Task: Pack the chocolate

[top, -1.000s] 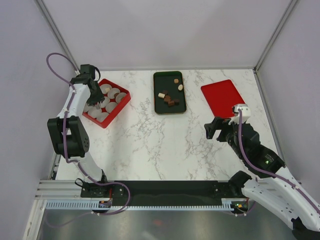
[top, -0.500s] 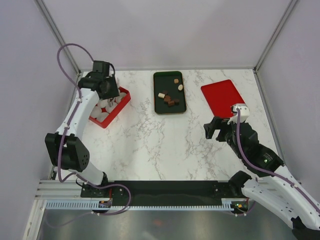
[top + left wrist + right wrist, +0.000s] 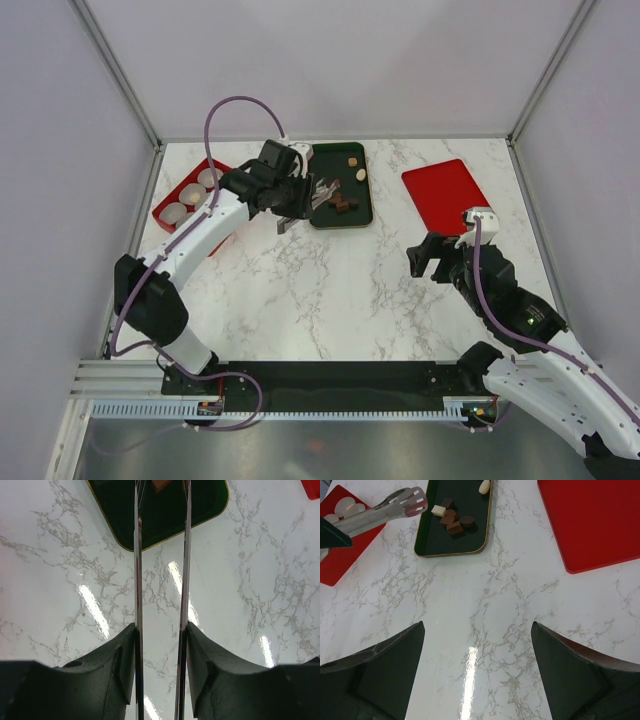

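Metal tongs, one pair, clamped in left claw; right claw wide open, empty; eight chocolates on tray.

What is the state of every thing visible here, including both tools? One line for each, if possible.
left tool, shut on the tongs.
right tool, open, holding nothing.
tongs, held off the table, tips pointing at the dark tray.
chocolates, most loose on the dark tray, at least one packed.
paper cups, sitting in the red box.
red tray, lying flat on the table.
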Robot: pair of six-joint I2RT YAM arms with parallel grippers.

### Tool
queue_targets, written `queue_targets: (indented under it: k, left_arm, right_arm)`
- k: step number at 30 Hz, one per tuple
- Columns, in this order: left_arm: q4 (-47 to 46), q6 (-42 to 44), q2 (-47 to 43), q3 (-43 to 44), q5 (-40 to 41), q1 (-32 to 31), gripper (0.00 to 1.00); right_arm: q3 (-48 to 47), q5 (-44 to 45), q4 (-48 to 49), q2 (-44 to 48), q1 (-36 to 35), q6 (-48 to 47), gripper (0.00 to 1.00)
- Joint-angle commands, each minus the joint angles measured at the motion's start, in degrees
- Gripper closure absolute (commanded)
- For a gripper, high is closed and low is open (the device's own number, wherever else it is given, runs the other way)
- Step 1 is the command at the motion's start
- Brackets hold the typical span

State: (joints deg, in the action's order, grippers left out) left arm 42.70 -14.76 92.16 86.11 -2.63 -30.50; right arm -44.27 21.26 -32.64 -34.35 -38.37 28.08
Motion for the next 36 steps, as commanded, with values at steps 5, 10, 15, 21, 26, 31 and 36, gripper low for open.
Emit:
queue_targets:
  k: [5, 10, 15, 21, 26, 31, 36]
  left_arm:
    - [-3.85, 4.48, 5.39, -0.32, -2.99, -1.49, 0.51]
    - [-4.11, 5.1, 9.61, -0.15, -2.11, -1.58, 0.52]
    - [-4.46, 5.27, 13.13, 0.99, -1.85, -1.58, 0.52]
    - [-5.17, 5.45, 15.5, 2.75, -2.9, -1.67, 0.52]
    - [-5.08, 5.71, 16.74, 4.42, -4.22, -1.67, 0.52]
    - [-5.26, 5.8, 16.39, 4.33, -5.71, -1.75, 0.52]
    - [-5.17, 5.8, 16.03, 3.98, -6.51, -1.93, 0.56]
  right_arm:
    - [-2.05, 0.54, 0.21, 0.25, -0.04, 0.31, 0.04]
    - [-1.78, 0.98, 0.3, 0.16, -0.04, -0.04, 0.04]
    - [-1.96, 1.59, 0.21, 0.16, -0.04, -0.74, 0.04]
    - [-1.96, 2.21, 0.3, -0.02, -0.04, -1.27, 0.04]
    - [-1.78, 2.3, 0.48, -0.02, -0.04, -1.44, 0.04]
    - [-1.87, 2.47, 0.48, 0.07, -0.04, -1.53, 0.03]
    - [-1.78, 2.12, 0.65, -0.02, -0.04, -1.27, 0.03]
